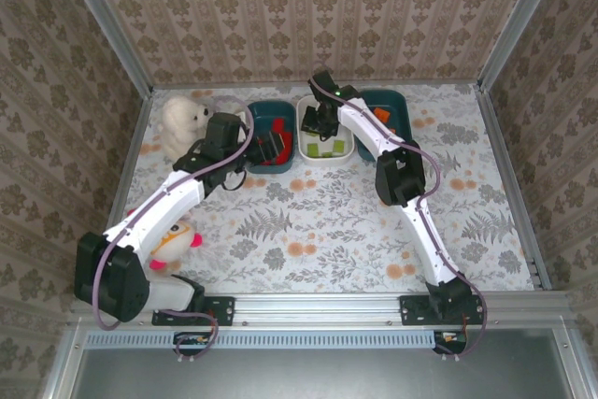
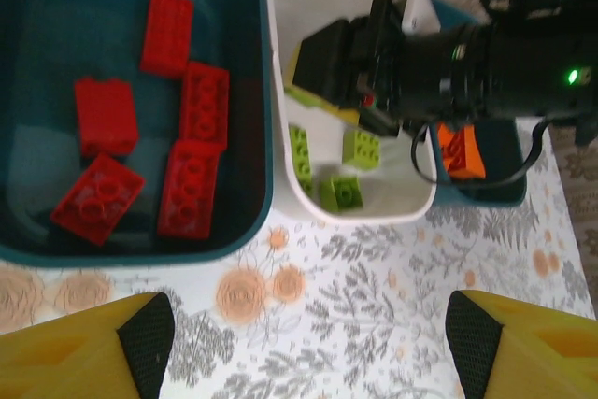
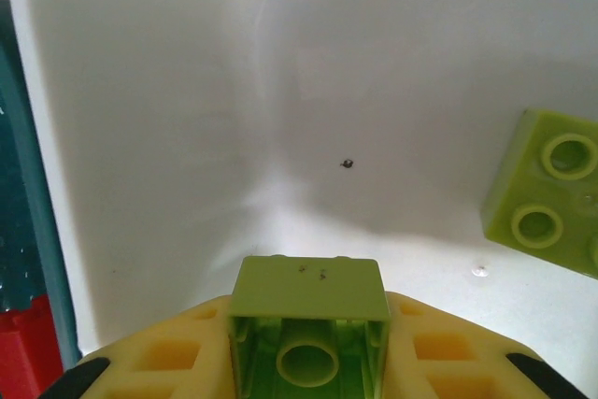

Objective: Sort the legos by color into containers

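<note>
— Tubs and contents?
— Three in a row at the far side of the table (image 1: 327, 231). Left teal tub (image 2: 56, 25): five red bricks (image 2: 205, 105), some studs up, at least one on its side. White tub (image 2: 411, 203), middle of the row: at least three loose green bricks (image 2: 362, 149) on its floor. Right teal tub (image 2: 486, 195): two orange bricks (image 2: 460, 151) visible, the rest hidden behind the right arm (image 2: 505, 53).
— Claws?
— Right gripper (image 3: 308, 362): down inside the white tub, clenched on the held green brick (image 3: 308, 320), yellow fingers (image 3: 159, 352) pressing either side. Left gripper (image 2: 308, 352): released, fingers wide apart, hanging above the left teal tub.
— Orientation of the held green brick?
— Hollow underside toward the wrist camera, studs facing away toward the white wall. Width set crosswise between the fingers. Long axis: cannot tell, too foreshortened.
— Red bricks?
— Three with long axis running from near rim toward far rim. One turned diagonal at the near left corner. One broader piece, roughly square to the walls.
</note>
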`<state>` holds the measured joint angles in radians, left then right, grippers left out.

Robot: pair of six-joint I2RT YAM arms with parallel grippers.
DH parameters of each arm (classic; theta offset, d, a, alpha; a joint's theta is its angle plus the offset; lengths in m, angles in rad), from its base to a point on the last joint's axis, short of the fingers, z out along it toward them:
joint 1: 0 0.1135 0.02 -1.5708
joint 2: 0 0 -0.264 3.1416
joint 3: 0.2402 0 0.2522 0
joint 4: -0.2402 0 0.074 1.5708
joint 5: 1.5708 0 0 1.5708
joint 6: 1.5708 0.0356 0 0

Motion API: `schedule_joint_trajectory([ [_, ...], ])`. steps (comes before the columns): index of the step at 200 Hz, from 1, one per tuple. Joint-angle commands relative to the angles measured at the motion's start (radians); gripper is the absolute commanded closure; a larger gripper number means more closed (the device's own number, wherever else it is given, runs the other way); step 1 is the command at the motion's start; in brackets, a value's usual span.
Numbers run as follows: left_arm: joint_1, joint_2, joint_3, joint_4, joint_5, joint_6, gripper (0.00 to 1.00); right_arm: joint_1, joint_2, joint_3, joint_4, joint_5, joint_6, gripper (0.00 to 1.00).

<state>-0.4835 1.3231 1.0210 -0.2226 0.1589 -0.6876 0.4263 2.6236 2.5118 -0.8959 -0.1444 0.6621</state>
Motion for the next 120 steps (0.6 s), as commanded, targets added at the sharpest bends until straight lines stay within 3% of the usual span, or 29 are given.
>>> schedule_joint_trajectory([
  [1,0.002,0.013,0.016,0.068,-0.045,0.003,0.20,0.005,0.019,0.033,-0.018,-0.021,0.022,0.65],
  [57,0.002,-0.003,0.029,0.007,-0.032,0.012,0.20,0.005,-0.047,0.032,-0.040,0.007,0.003,0.33],
  [87,0.001,-0.065,0.007,-0.066,-0.044,0.023,0.20,0.009,-0.208,-0.077,-0.006,0.073,-0.029,0.37],
  [120,0.006,-0.181,-0.042,-0.234,-0.086,0.027,0.19,0.049,-0.589,-0.527,0.237,0.217,-0.093,0.40],
])
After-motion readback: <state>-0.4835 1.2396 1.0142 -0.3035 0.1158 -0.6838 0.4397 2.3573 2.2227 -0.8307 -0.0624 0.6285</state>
